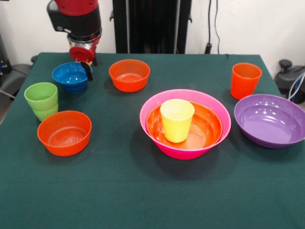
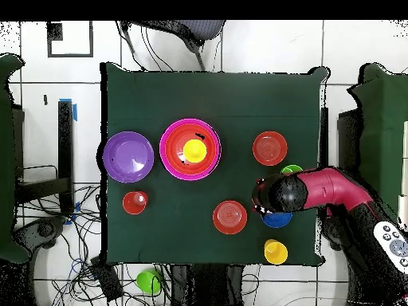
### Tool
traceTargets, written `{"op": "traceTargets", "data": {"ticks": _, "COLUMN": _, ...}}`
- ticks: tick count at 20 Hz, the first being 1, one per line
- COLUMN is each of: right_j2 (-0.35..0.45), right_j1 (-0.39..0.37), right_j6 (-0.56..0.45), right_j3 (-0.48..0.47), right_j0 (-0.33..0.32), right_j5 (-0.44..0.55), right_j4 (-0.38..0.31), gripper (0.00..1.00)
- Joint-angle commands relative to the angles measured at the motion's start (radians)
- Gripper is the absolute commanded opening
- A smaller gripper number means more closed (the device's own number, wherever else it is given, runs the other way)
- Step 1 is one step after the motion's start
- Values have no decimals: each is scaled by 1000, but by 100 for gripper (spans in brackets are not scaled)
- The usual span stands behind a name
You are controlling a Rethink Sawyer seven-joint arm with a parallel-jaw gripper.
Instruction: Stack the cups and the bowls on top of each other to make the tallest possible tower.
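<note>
The tower is the largest pink bowl (image 1: 157,107) (image 2: 167,151) with a large orange bowl (image 1: 209,129) inside it and a yellow cup (image 1: 177,119) (image 2: 194,150) upright in that. My gripper (image 1: 86,64) (image 2: 279,195) hangs at the right rim of the small blue bowl (image 1: 70,76) (image 2: 277,220). Around it stand two small orange bowls (image 1: 129,75) (image 1: 64,132), a green cup (image 1: 42,99), an orange cup (image 1: 245,80) and the purple bowl (image 1: 270,119) (image 2: 127,156). A second yellow cup (image 2: 276,252) shows only in the overhead view.
The second yellow cup stands close to the table's edge by the robot's base. A green object (image 2: 148,280) lies off the table on the floor. Cables and chairs surround the table (image 1: 119,191).
</note>
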Motion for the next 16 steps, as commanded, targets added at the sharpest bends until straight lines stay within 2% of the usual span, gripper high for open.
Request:
{"op": "traceTargets", "data": {"ticks": 1, "right_j2": 57, "right_j1": 27, "right_j6": -383, "right_j3": -88, "right_j0": 9, "right_j5": 90, "right_j4": -30, "gripper": 100}}
{"op": "traceTargets", "data": {"ticks": 7, "right_j2": 59, "right_j1": 45, "right_j6": -436, "right_j3": -100, "right_j0": 12, "right_j5": 71, "right_j4": -38, "gripper": 100}}
{"op": "traceTargets", "data": {"ticks": 10, "right_j2": 43, "right_j1": 67, "right_j6": -451, "right_j3": -108, "right_j0": 22, "right_j5": 38, "right_j4": -71, "gripper": 100}}
{"op": "traceTargets", "data": {"ticks": 16, "right_j2": 46, "right_j1": 65, "right_j6": -501, "right_j3": -98, "right_j0": 26, "right_j5": 14, "right_j4": -87, "gripper": 100}}
